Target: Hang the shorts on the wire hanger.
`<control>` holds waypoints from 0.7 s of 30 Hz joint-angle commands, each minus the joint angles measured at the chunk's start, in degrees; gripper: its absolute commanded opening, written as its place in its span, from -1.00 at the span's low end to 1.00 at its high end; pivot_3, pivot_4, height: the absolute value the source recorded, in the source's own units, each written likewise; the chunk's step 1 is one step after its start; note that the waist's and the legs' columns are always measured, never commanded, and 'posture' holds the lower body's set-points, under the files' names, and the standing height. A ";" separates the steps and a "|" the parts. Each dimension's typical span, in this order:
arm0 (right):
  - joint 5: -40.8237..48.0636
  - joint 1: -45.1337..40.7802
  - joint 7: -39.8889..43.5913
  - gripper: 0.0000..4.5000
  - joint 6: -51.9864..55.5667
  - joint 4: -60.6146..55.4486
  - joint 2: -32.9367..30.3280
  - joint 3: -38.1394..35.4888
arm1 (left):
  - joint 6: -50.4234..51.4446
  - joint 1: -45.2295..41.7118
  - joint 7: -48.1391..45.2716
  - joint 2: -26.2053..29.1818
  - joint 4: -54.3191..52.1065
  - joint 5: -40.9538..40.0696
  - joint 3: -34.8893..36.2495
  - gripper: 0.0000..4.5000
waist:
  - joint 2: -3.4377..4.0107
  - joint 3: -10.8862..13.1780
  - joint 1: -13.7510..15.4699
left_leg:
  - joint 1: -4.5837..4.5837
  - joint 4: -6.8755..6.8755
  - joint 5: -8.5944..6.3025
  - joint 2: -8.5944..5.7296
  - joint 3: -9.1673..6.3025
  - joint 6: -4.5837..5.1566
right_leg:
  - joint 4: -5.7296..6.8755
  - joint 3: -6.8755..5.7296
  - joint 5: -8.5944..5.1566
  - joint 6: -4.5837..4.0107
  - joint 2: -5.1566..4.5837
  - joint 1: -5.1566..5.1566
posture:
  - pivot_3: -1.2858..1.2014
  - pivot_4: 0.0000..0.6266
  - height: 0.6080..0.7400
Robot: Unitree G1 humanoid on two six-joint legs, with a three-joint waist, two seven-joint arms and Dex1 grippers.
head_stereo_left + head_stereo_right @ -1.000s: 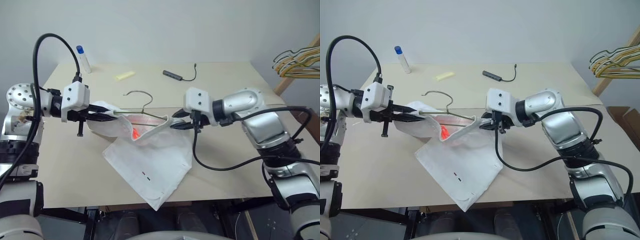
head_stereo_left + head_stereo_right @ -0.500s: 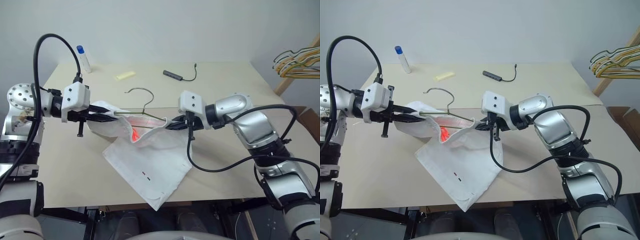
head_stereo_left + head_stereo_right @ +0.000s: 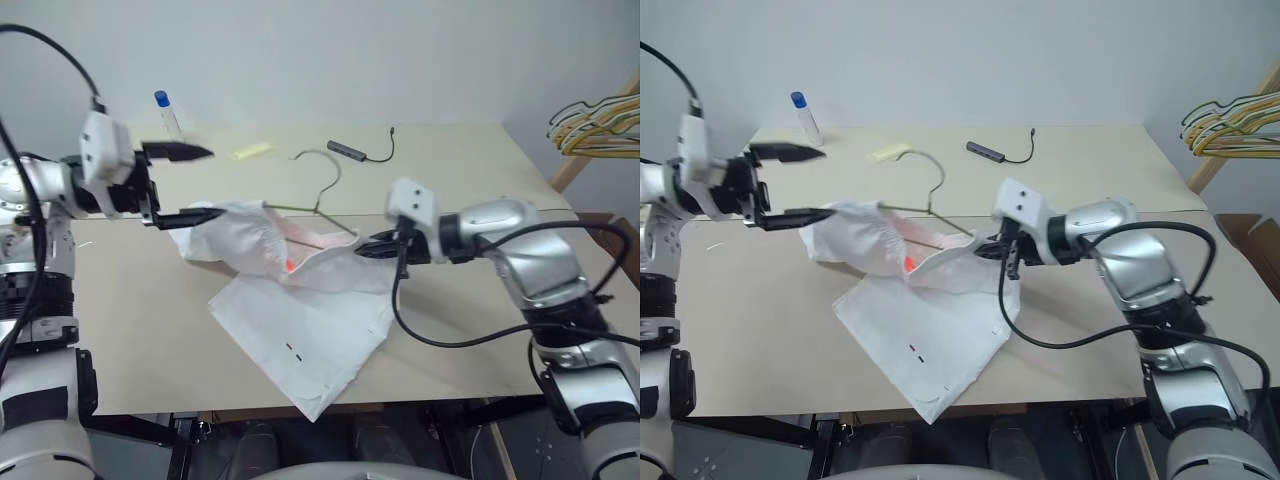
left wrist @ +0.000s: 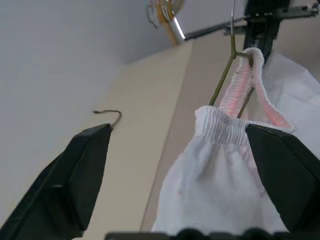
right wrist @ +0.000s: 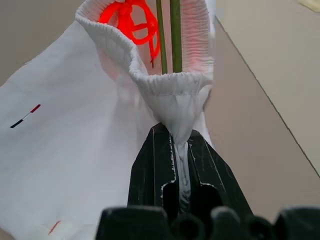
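Left gripper (image 3: pixel 180 183) is standing wide apart, holding nothing; its lower finger is lying just beside the near end of the shorts (image 3: pixel 300 300), at about 9 o'clock from the bunched waistband. The wire hanger (image 3: pixel 318 200) is sitting inside that waistband, its bottom bar running roughly from 9 o'clock to 3 o'clock and dipping toward the right, its hook rising toward 12 o'clock above the table (image 3: pixel 450 170). The waistband follows the same left-to-right axis, while the legs are draping off toward 6 o'clock and lying flat on the tabletop. Right gripper (image 3: pixel 372 246) is pinching the waistband's right end tight, at 3 o'clock from the hanger. Judgement: the left end is loose and the open left gripper is nearer to it, so the next move turns on regrasping or settling the cloth there, working along the bar's axis.
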 commanded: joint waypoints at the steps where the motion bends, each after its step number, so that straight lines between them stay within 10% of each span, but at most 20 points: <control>1: 3.77 1.08 -5.74 -1.00 10.91 -5.40 -2.05 -9.67 | 2.98 1.99 4.23 -2.03 -4.77 -4.07 3.45 0.99 | 0.00 0.00 -0.07 | 0.01 0.00 0.00 0.00 0.01 0.00 | 0.00 0.00 0.00 0.00 0.00 0.01 | -0.05 -1.00 1.00; 9: 5.95 5.48 -17.16 -1.00 35.02 -9.18 -6.71 -24.33 | 8.24 8.74 7.96 -7.79 -14.73 -9.84 4.01 0.99 | -0.01 -0.01 -1.31 | -0.03 0.00 0.00 -0.01 -0.01 0.00 | -0.03 0.00 0.00 0.00 -0.04 0.03 | -0.11 -1.00 1.00; 21: -2.08 6.15 -31.97 -1.00 43.83 1.71 -16.23 -35.36 | 9.20 8.30 8.40 -10.50 -17.11 -9.56 0.73 0.99 | 0.13 -0.06 -7.41 | 0.00 -0.01 0.00 -0.05 0.02 0.00 | -0.14 0.11 -0.01 0.02 -0.07 0.10 | -0.16 -1.00 1.00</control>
